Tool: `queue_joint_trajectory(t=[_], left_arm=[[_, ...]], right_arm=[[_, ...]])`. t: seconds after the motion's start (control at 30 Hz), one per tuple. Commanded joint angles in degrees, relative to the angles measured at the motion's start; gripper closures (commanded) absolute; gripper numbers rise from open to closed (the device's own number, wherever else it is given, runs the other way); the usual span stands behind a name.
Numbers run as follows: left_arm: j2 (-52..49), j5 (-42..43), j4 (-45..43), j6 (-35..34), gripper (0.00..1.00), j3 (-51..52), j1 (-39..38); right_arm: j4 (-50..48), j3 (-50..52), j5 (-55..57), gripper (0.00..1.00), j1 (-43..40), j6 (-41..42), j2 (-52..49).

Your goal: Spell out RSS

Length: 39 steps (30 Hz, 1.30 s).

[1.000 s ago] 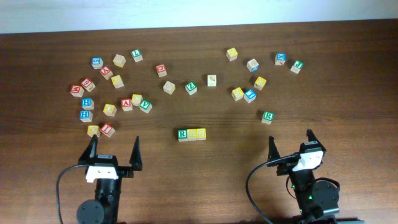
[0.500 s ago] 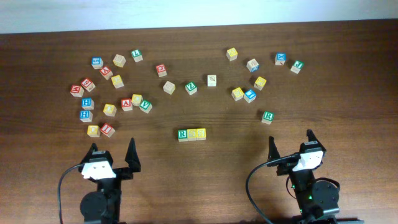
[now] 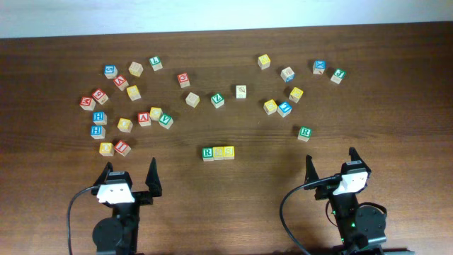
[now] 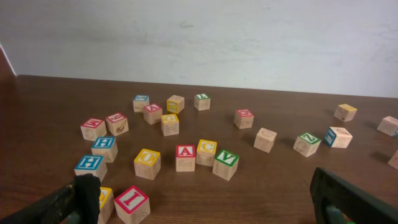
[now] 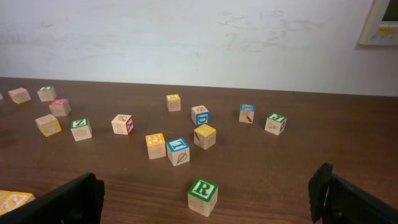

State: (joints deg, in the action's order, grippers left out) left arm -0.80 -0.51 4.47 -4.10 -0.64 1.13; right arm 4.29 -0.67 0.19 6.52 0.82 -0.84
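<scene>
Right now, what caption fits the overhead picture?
Three small wooden cubes, a green R and two yellow, in a row; left gripper and right gripper open.

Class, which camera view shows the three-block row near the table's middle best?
The overhead view: the three-block row lies whole and unobstructed, a green R then two yellow blocks, touching. The right wrist view catches only yellow block tops cut off at its bottom-left corner; the left wrist view misses it.
</scene>
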Motion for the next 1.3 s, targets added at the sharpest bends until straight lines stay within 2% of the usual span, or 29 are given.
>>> queue_joint_trajectory(t=[0.0, 0.4, 1.27], left_arm=[[0.5, -0.6, 0.3, 1.1, 0.01, 0.2, -0.2], [0.5, 0.7, 0.3, 1.1, 0.01, 0.2, 3.1], [0.5, 2.6, 0.3, 3.9, 0.01, 0.2, 3.0]], right_arm=[[0.4, 0.3, 0.1, 0.02, -0.4, -0.4, 0.6], [0.4, 0.3, 0.1, 0.02, -0.4, -0.4, 0.7], [0.4, 0.3, 0.1, 0.02, -0.4, -0.4, 0.6]])
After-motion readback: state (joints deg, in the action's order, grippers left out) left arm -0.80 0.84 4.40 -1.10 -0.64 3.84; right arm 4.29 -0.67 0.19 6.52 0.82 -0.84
